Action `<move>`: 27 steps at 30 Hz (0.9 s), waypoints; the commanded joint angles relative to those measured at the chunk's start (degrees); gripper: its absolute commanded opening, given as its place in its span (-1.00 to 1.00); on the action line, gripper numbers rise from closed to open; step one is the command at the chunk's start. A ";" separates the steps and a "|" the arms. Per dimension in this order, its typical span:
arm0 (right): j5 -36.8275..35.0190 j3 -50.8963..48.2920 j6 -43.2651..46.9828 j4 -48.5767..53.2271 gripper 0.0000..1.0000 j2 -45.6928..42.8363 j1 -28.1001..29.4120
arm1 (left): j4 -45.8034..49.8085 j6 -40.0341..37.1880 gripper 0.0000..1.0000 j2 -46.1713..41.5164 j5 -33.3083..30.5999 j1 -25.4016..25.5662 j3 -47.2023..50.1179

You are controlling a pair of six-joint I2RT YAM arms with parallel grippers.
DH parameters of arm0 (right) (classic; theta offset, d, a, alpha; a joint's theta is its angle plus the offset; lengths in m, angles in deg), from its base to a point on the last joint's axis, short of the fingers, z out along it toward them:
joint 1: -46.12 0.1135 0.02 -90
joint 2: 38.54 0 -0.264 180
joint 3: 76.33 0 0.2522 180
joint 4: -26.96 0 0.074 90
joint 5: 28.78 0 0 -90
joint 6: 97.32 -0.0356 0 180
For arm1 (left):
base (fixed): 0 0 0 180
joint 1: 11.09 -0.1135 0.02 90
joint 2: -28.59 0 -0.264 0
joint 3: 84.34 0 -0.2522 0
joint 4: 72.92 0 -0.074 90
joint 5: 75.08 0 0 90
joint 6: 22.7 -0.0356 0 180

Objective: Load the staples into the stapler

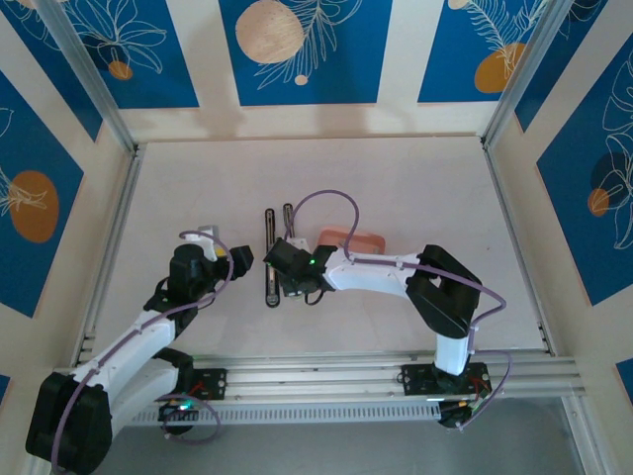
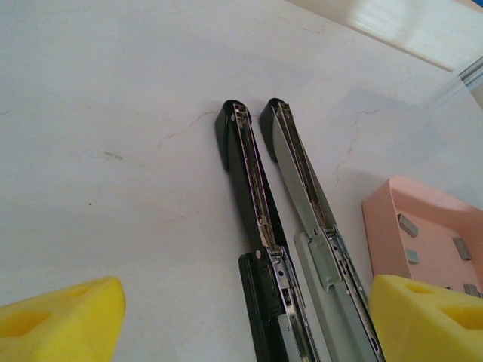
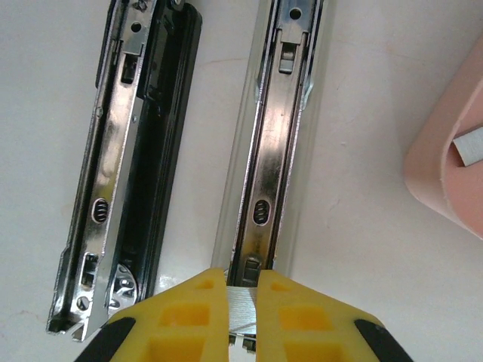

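Two staplers lie opened flat on the table as two long bars side by side: a black bar and a light grey bar, each with a metal channel facing up. In the top view the bars run away from the arm bases. My right gripper is shut on a small strip of staples, held just over the near end of the light bar's channel. Further staples lie in the pink tray. My left gripper is open, held up beside the staplers' near ends, touching nothing.
The shallow pink tray sits just right of the staplers, close to my right wrist. Bare table spreads left of and beyond the bars. Metal rails edge the table on both sides and along the front.
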 commanded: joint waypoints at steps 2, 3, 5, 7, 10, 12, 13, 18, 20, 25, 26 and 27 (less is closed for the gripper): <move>0.63 -1.37 -0.86 0.32 -0.77 -3.81 0.05 | -0.29 -0.90 0.68 -0.34 -0.04 0.47 0.23; 0.67 -2.02 -0.82 0.13 -0.77 -4.61 0.07 | -0.80 -1.04 0.68 -0.51 0.66 0.49 0.39; 0.82 -3.34 -0.74 -0.09 -0.77 -6.59 0.00 | -1.98 -1.39 0.68 -0.68 2.43 0.53 0.87; 0.91 -5.13 -0.60 -0.13 -0.77 -8.90 0.00 | -3.36 -1.76 0.67 -0.94 4.38 0.50 1.49; 2.76 -8.77 -0.56 0.20 -0.76 -12.68 -0.89 | -5.65 -2.03 0.67 -1.22 7.87 0.50 2.71; 5.09 -11.50 -0.73 0.44 -0.76 -14.69 -2.03 | -7.68 -2.04 0.67 -1.14 10.66 0.52 3.63; 6.28 -13.21 -0.65 0.25 -0.76 -15.36 -2.67 | -8.56 -2.05 0.67 -0.99 11.81 0.53 3.96; 13.64 -17.78 0.48 -0.92 -0.76 -14.81 -5.85 | -10.38 -1.98 0.67 -0.86 15.90 0.53 5.40; 14.84 -17.89 0.73 -0.44 -0.76 -13.65 -6.45 | -9.70 -2.03 0.66 -1.08 16.76 0.48 5.68; 15.89 -18.48 0.72 -0.39 -0.76 -11.29 -6.53 | -8.29 -2.12 0.67 -2.73 18.07 0.51 6.73; 16.18 -18.59 0.62 -0.32 -0.76 -10.74 -6.51 | -7.91 -2.20 0.67 -3.22 17.99 0.48 6.91; 16.33 -18.66 0.59 -0.26 -0.76 -10.13 -6.55 | -7.30 -2.38 0.67 -3.69 17.75 0.54 7.01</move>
